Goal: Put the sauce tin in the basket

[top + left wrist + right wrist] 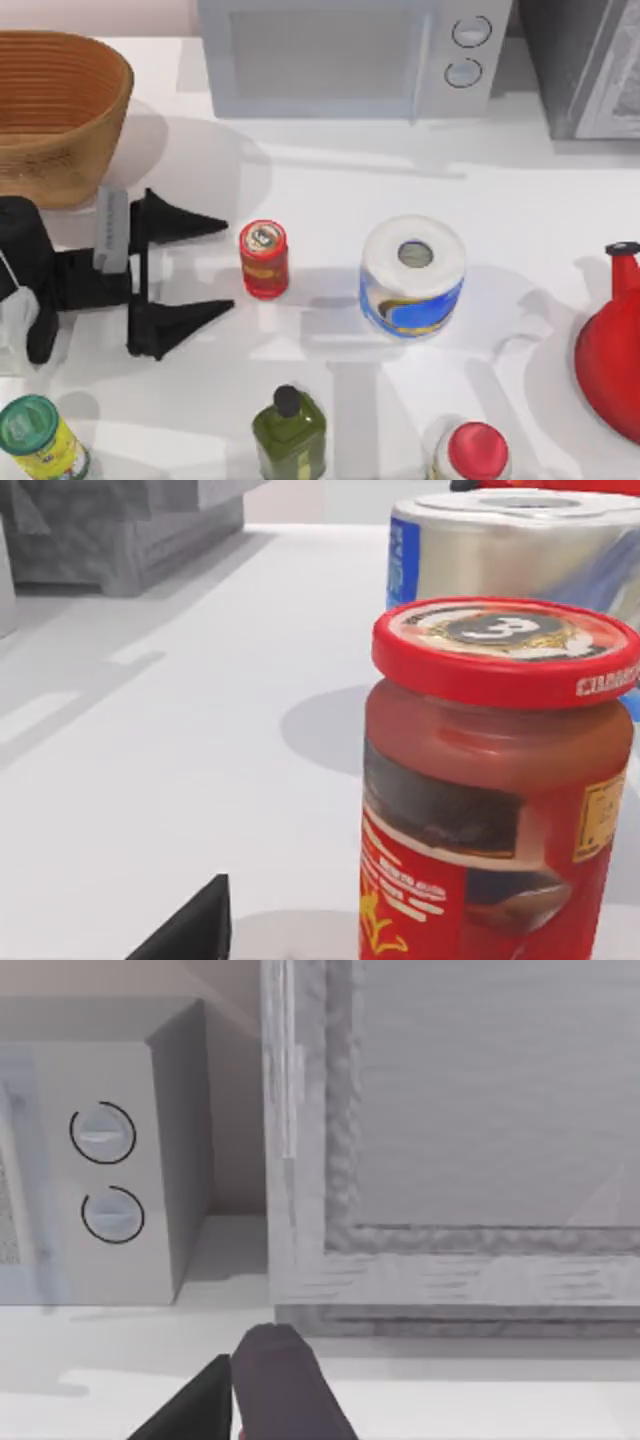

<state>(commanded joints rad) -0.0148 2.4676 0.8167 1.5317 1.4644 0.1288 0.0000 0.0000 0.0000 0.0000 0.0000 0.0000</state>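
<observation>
Left gripper (225,270): two black tapered fingers spread wide apart, pointing toward the table's right, holding nothing; tips just short of the can, one on each side of its line.
Sauce tin (264,259): small red cylindrical can, silver top with red rim, yellow-orange label; upright on the white table (330,180), just right of the fingertips, not touched. In the left wrist view it stands close ahead (495,790).
Basket (58,115): large oval light-brown woven wicker basket, far left corner, behind the left arm, well apart from the tin.
Paper roll (412,277): white with blue wrapper, upright, right of the tin.
Front edge: green-lidded yellow jar (38,438), dark olive bottle (289,432), red-capped white container (472,452).
Right edge: red round vessel (612,345).
Back: grey microwave (350,55).
Right gripper (265,1385): faces the microwave's dials; finger spacing cannot be told.
</observation>
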